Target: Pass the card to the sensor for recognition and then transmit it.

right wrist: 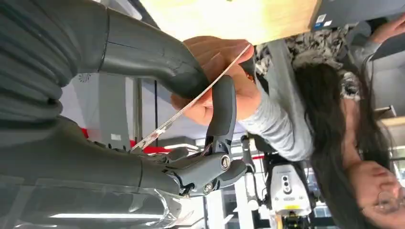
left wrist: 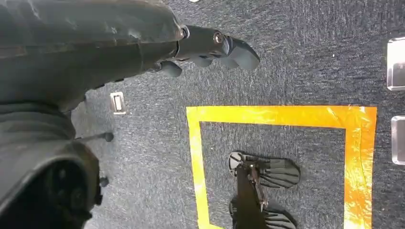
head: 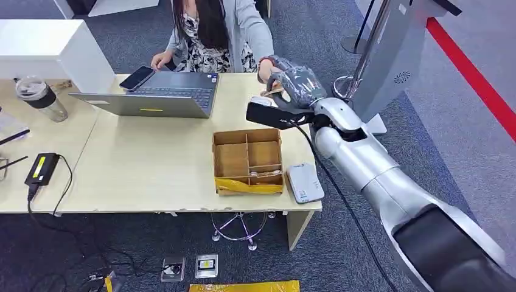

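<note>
My right hand (head: 296, 87) is stretched over the table's far right corner and pinches a thin brownish card (head: 263, 100). The right wrist view has the card (right wrist: 191, 98) edge-on between my thumb and a dark finger of that hand (right wrist: 210, 157). A seated person's hand (right wrist: 215, 71) grips the card's far end, so both of us hold it. The white sensor (head: 304, 182) lies flat near the table's front right corner, beside my arm. My left hand (left wrist: 215, 45) hangs over the carpet with nothing in it.
A cardboard box (head: 247, 159) with compartments sits beside the sensor. A laptop (head: 161, 94) with a phone (head: 137, 78) beside it stands before the person. A bottle (head: 41, 97) and a black charger (head: 41, 168) lie at the left. A silver kiosk (head: 395, 55) stands at the right.
</note>
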`<action>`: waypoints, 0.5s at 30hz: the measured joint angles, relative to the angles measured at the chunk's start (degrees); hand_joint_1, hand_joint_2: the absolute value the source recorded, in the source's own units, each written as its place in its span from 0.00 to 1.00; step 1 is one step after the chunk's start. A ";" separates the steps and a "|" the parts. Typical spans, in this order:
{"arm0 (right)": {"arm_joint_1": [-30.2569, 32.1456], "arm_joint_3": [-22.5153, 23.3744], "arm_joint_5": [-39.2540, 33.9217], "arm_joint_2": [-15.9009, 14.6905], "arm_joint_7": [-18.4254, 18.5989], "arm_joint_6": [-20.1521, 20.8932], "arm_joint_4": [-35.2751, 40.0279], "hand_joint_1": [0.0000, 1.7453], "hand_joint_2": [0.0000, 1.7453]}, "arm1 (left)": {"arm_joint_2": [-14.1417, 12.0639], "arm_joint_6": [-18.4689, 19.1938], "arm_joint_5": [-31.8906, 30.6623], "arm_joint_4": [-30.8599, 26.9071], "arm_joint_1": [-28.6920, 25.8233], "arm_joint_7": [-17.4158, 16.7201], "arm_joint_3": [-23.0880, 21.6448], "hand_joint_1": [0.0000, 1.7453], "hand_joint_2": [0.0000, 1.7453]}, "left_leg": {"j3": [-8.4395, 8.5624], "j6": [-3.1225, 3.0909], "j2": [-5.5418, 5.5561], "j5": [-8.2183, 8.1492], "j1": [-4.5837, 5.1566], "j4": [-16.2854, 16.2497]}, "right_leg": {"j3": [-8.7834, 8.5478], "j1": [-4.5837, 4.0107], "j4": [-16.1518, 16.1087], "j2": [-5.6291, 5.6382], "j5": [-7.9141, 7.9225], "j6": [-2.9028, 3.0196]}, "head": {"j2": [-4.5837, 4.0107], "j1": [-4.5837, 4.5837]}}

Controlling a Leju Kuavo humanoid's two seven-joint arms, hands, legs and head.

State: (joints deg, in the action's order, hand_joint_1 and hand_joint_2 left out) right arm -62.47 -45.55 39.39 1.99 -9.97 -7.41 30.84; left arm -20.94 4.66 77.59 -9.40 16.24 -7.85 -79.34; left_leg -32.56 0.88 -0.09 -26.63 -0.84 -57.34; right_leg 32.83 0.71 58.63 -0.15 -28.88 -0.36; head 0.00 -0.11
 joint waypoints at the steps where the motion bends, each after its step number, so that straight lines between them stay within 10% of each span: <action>1: -0.02 -0.13 0.02 0.78 0.06 -0.06 -0.69 1.00 1.00 | 0.09 0.00 0.02 0.00 0.00 -0.13 -0.04 0.00 0.00 | 0.00 0.00 0.00 0.00 0.00 0.00 | 0.01 0.00 0.00 0.01 0.00 0.00 | 0.00 0.02; 2: -0.02 -0.24 0.07 1.25 0.09 -0.07 -1.09 1.00 1.00 | 0.11 0.00 0.02 0.00 0.01 -0.17 -0.07 0.00 0.00 | 0.00 0.00 0.00 0.00 0.00 0.00 | 0.02 0.00 0.00 0.01 0.00 0.00 | 0.00 0.00; 3: -0.04 -0.31 0.18 1.75 0.09 -0.07 -1.46 0.02 1.00 | 0.17 -0.02 0.02 0.00 0.05 -0.17 -0.07 0.00 0.00 | 0.00 0.00 0.00 0.00 0.00 0.00 | 0.02 0.00 0.00 0.01 0.00 0.00 | 0.00 0.02; 4: -0.11 -0.35 0.39 2.23 0.13 -0.07 -1.92 0.02 1.00 | 0.28 -0.07 0.00 0.00 0.08 -0.24 -0.09 0.00 0.00 | 0.00 0.00 0.00 0.00 0.00 0.00 | 0.02 0.01 -0.01 0.01 0.00 0.00 | 0.00 0.00; 5: -0.22 -0.39 0.70 2.64 0.17 -0.02 -2.40 0.00 0.00 | 0.35 -0.15 0.00 0.00 0.11 -0.37 -0.09 0.00 0.00 | 0.00 0.00 0.00 0.00 0.00 0.00 | 0.02 0.01 -0.01 0.01 0.00 0.00 | 0.00 0.00; 15: -0.30 -0.44 1.99 3.32 0.33 0.37 -4.33 0.00 0.00 | 0.83 -0.28 -0.11 0.00 0.34 -0.92 -0.28 0.00 0.00 | 0.01 0.00 -0.01 0.00 0.01 -0.02 | 0.01 0.01 -0.02 0.02 0.01 0.00 | 0.00 0.02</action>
State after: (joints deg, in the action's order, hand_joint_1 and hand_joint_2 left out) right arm -62.76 -45.99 41.38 5.31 -9.64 -7.04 26.51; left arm -20.11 4.37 77.48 -9.40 16.58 -8.76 -79.62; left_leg -32.55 0.88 -0.09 -26.63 -0.83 -57.36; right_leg 32.84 0.72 58.61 -0.14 -28.88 -0.37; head 0.00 -0.09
